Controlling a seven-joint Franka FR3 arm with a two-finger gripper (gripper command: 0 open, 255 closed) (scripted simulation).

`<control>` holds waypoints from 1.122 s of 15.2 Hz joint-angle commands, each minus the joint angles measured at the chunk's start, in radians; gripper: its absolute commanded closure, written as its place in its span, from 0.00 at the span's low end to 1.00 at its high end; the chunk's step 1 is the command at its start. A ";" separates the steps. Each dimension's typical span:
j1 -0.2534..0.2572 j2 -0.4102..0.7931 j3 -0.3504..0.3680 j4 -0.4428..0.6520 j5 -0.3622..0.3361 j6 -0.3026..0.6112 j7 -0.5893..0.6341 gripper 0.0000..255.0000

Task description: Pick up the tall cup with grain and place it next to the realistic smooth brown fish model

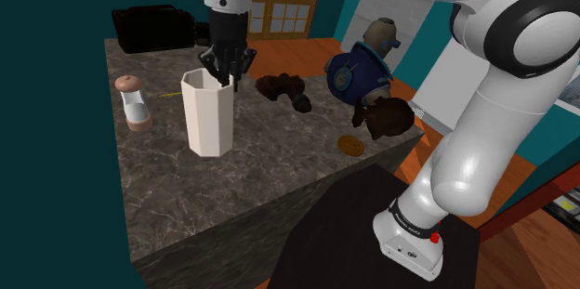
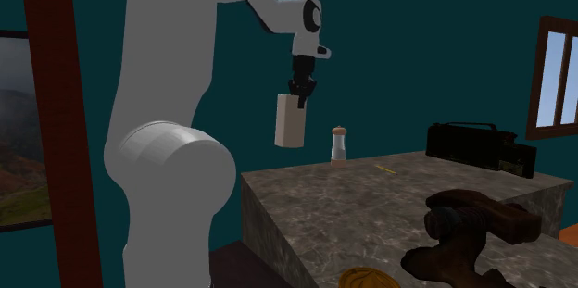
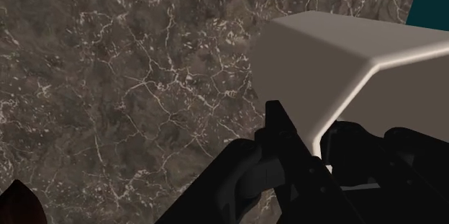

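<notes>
A tall white faceted cup [image 1: 206, 112] hangs upright from my gripper [image 1: 226, 66], which is shut on its rim. In the second exterior view the cup [image 2: 291, 121] is clear of the marble counter [image 2: 389, 203], under the gripper [image 2: 301, 99]. In the wrist view the fingers [image 3: 284, 140] clasp the cup's wall [image 3: 338, 64] above the counter. Two dark brown lumpy models lie on the counter, one [image 1: 283, 87] just beyond the cup and one [image 1: 388, 118] near the counter's end, also [image 2: 472, 231]. I cannot tell which is the fish.
A brown-capped shaker [image 1: 135, 103] stands towards the shoulder view's left of the cup. A black box-like appliance [image 1: 153, 27] sits at the counter's back. A blue figure [image 1: 364, 69] and an orange-brown disc [image 1: 351, 145] are near the counter's end. A thin yellow stick [image 1: 172, 94] lies behind the cup.
</notes>
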 commanded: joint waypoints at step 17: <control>0.024 0.073 0.009 0.339 -0.026 -0.269 0.036 1.00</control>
